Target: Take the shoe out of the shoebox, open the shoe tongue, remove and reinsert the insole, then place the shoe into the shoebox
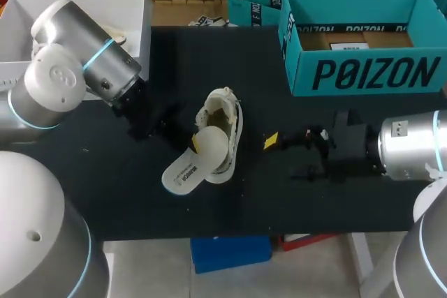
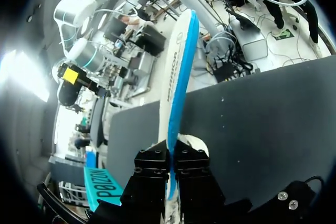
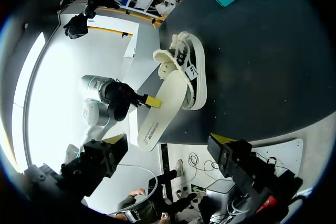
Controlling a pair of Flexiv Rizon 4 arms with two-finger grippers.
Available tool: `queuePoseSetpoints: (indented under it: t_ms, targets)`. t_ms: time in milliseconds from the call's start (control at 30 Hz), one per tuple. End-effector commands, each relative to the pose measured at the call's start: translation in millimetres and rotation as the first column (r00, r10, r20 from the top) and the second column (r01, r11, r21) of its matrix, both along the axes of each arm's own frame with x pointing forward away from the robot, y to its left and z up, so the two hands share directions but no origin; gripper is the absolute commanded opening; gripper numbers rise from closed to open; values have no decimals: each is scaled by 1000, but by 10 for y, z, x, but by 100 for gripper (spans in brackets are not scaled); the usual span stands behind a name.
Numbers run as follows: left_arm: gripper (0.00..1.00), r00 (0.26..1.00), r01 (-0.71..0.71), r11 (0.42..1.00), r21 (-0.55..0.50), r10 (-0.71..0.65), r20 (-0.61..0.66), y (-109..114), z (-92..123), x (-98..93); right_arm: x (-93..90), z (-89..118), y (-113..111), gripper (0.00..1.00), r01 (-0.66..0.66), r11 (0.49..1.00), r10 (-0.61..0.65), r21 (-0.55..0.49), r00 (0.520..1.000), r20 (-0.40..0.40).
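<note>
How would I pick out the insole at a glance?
On the black table, left of the teal shoebox, a pale shoe lies mid-table. The insole is the flat cream oval above and across it, the only thing pinched by the left gripper.

The shoe (image 1: 227,113) is shown with a rough, frayed cream cloth upper, the insole (image 1: 187,171) against it with a smooth matt face, the table (image 1: 140,207) beneath it matt black, the shoebox (image 1: 370,75) behind it matt teal cardboard.

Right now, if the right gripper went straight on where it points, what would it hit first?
Probably the shoe, lying straight ahead of the right gripper, though depth is unclear.
</note>
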State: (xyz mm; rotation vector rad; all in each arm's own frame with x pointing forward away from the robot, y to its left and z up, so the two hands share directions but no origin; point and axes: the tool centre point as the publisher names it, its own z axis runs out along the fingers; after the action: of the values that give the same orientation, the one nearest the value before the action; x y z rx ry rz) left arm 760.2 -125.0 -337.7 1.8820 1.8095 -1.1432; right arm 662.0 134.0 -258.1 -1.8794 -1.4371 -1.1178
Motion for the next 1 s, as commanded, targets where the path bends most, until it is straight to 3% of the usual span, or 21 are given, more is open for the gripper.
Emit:
queuePoseSetpoints:
  t_ms: [33, 1000]
  targets:
    - [0, 1000, 6, 1000, 17, -6, 6, -36, -44, 68, 2, 1, -1, 100, 0, 1000, 0, 1, 1000, 0]
    - [0, 997, -46, 995, 92, 41, 59, -258, -299, 488, 2, 1, -1, 100, 0, 1000, 0, 1, 1000, 0]
